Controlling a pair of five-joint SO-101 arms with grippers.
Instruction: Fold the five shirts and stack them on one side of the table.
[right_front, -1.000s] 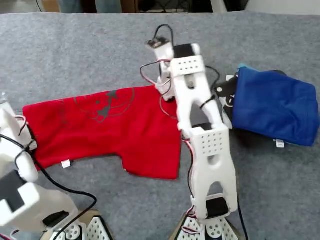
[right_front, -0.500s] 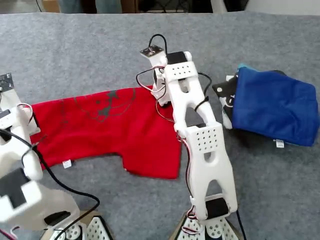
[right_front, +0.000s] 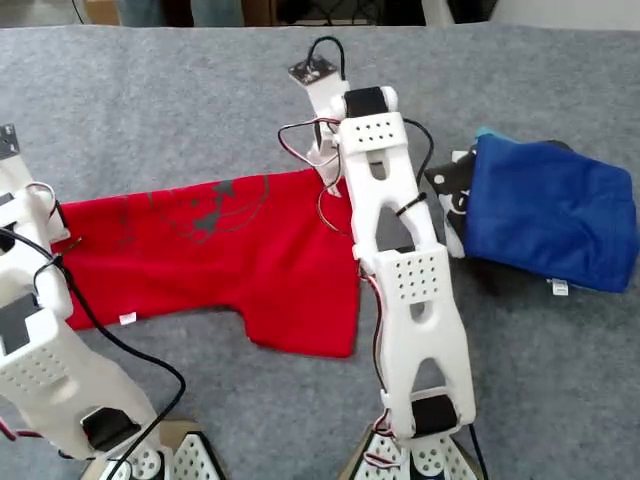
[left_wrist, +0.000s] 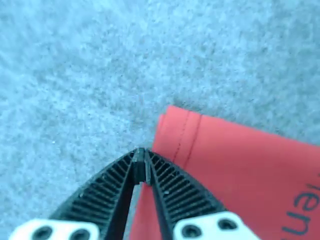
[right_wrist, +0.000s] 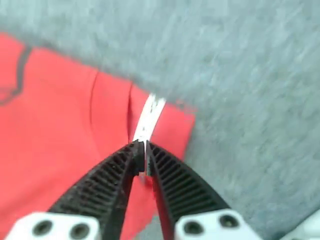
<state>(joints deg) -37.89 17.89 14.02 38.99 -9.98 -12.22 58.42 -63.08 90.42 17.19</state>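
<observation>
1. A red shirt (right_front: 220, 260) is spread flat on the grey, felt-like table cover (right_front: 150, 100), left of the middle. A dark print is seen on its chest and a small white label (right_front: 127, 319) at its near hem.
2. The left gripper (left_wrist: 141, 161) is set at the shirt's left end. Its ribbed black jaws are pressed together at the stitched hem; whether cloth is pinched cannot be told.
3. The right gripper (right_wrist: 141, 150) is placed at the shirt's far right corner, its jaws drawn together over a white strip (right_wrist: 149, 117).
4. A folded blue shirt (right_front: 550, 220) is laid at the right, with black-and-white cloth (right_front: 452, 195) showing at its left edge.
</observation>
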